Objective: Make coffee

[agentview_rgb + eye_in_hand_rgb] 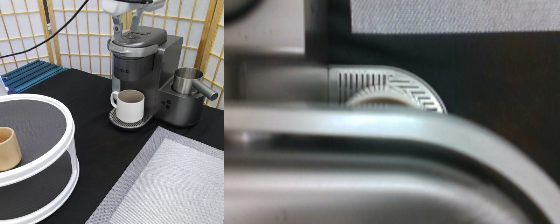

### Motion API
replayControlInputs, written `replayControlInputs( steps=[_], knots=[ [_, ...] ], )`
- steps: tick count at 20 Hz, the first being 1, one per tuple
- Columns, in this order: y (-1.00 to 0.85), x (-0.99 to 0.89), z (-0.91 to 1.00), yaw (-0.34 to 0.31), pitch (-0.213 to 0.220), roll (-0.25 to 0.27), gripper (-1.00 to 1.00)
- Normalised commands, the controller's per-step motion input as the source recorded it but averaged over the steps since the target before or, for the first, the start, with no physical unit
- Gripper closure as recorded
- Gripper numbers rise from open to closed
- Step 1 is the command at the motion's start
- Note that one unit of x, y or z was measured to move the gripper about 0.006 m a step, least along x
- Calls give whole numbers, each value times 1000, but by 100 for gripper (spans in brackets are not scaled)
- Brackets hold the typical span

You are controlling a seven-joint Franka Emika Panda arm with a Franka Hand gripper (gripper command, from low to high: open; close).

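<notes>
The gripper [118, 29] sat right on top of the coffee machine [137, 70], at its lid; I couldn't tell how it stood. The white mug [129, 104] waited on the drip tray [116, 119] beneath the spout, ready to catch. No coffee pod showed anywhere.

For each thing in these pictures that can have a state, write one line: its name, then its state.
Coffee machine: lid closed.
White mug: upright on the drip tray, under the spout.
Drip tray: in place beneath the mug.
Metal frothing jug: upright on the machine's side base.
Tan cup: upright on the turntable's upper shelf.
Tool: above the machine's lid.
</notes>
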Motion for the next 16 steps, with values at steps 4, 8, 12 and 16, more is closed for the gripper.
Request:
replayControlInputs(
  steps=[4,8,12,16],
  knots=[
    [-259,-608,-214,103,-107,-10,-100],
    [-311,-281,-66,101,-87,0,-100],
    [-199,-6,116,85,-52,17,-100],
    [-150,49,78,79,-30,30,-100]
  ],
)
